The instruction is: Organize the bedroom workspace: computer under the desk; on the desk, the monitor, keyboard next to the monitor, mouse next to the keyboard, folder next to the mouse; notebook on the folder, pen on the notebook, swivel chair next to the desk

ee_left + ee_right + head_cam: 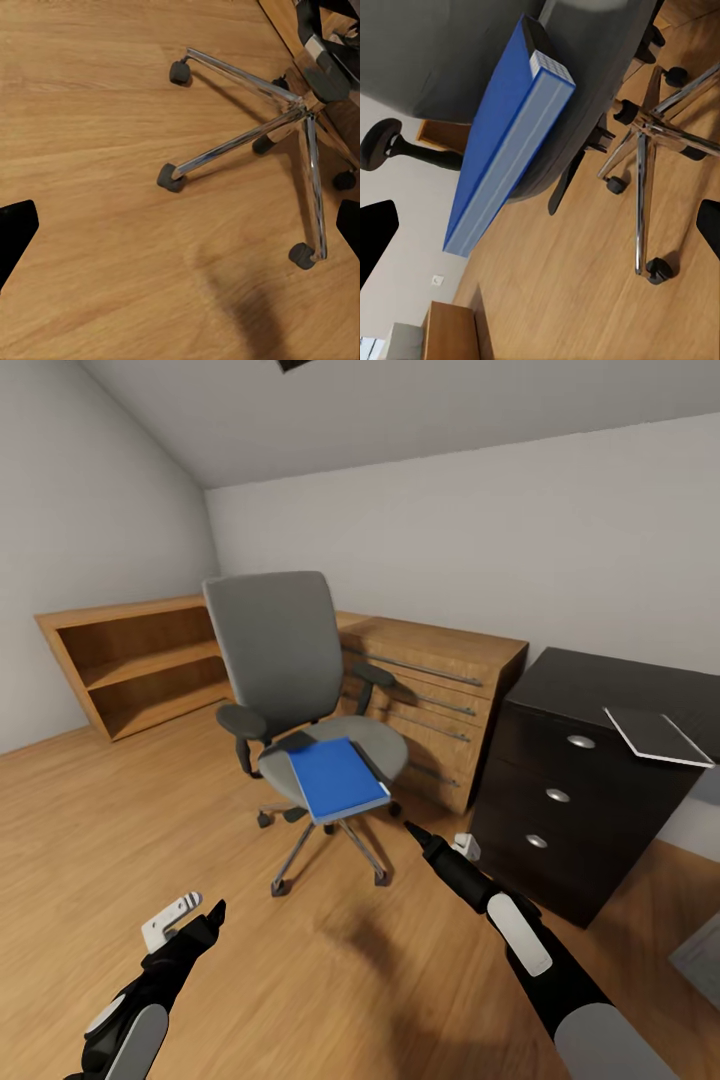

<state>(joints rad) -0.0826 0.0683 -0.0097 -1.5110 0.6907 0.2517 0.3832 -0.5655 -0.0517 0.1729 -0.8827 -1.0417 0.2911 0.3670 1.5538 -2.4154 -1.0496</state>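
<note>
Nearest, low over the wooden floor [120,800]: left gripper [205,920], fingers spread wide, holding nothing, parked out of the way, looking down on the chrome base [300,112] of the swivel chair [275,650].

A little farther, right gripper [412,830] stretched forward toward the seat's front edge, apparently lining up for a grasp. Fingers parted at the borders of the right wrist view, nothing between them, not yet touching anything.

Just beyond, the blue folder [337,777], flat on the seat, one corner jutting past the front edge; that overhang offers the easiest place to pinch. White page edges [551,69] turned toward the right wrist camera.

To the right, the desk's black drawer unit [560,800], a thin dark grey slab with a pale edge, probably the notebook [655,735], resting on the black top near its front edge.

Farthest, a wooden drawer chest [440,700] and an open wooden shelf [135,660] against the walls.
</note>
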